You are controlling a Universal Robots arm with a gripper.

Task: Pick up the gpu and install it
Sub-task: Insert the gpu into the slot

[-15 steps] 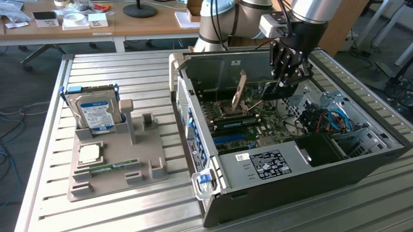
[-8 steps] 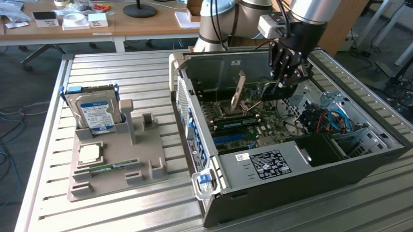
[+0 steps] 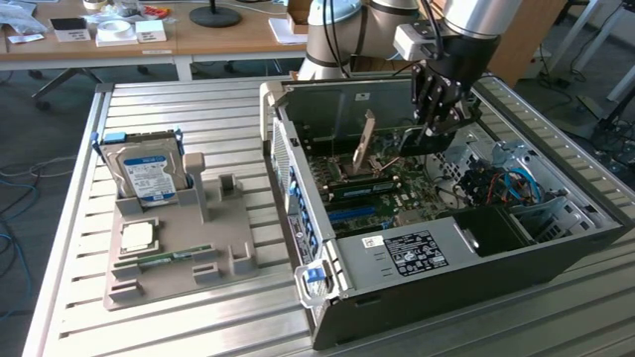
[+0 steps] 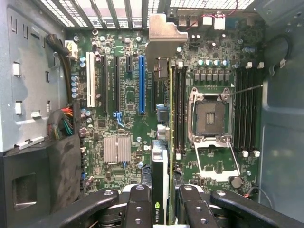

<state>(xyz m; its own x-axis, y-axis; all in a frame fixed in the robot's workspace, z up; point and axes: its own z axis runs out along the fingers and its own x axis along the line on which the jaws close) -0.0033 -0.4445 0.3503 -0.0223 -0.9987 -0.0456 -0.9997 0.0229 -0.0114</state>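
**Gpu hanging edge-on over the motherboard**

Bench (image 3: 198,111) slats are carrying an open computer case (image 3: 476,260) toward the edge on the exterior view's right, and a grey holder (image 3: 178,245) nearer the opposite edge. The exterior view is showing a hard drive (image 3: 147,171) standing upright in that holder, with a memory stick (image 3: 169,258) lying near its front. The arm is reaching down into the case. The wrist view is looking straight onto the motherboard (image 4: 128,99) and its blue slot (image 4: 141,85). There the gripper (image 4: 161,205) is pinching the gpu (image 4: 159,166) between its fingers (image 4: 137,204), the card standing on edge just beside the blue slot. Its pale bracket (image 3: 367,137) is pointing toward the case's vented rear wall.
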